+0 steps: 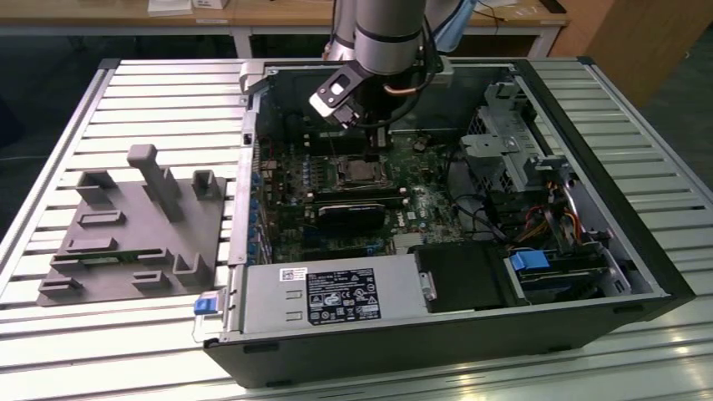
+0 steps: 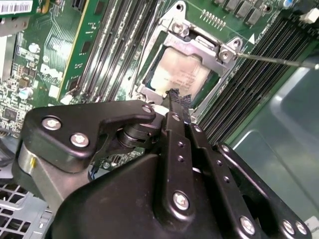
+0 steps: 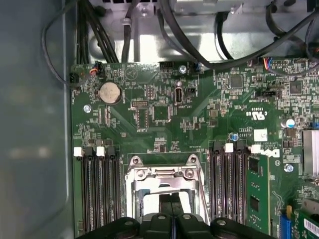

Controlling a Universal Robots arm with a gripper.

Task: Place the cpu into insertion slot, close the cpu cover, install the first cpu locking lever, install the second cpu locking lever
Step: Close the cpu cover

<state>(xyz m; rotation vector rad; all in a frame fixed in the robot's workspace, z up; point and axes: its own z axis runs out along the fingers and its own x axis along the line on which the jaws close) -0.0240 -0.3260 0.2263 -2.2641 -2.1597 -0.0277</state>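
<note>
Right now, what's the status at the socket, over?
Gripper fingers shut, tips at the cpu cover edge. Cover down over seated cpu. One lever rod juts sideways, looks unlatched.

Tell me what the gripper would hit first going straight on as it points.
Probably the cpu framed by the cpu cover, or that cover's rim; the gripper points at them, depth unclear.

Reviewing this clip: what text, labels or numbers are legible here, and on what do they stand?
On the power supply label: print, too small to read.
On the cpu: faint markings, too blurred to read.
On the barcode sticker: digits, too small to read.
On the motherboard: white lettering, too small to read.
Nothing can be quoted with confidence.
</note>
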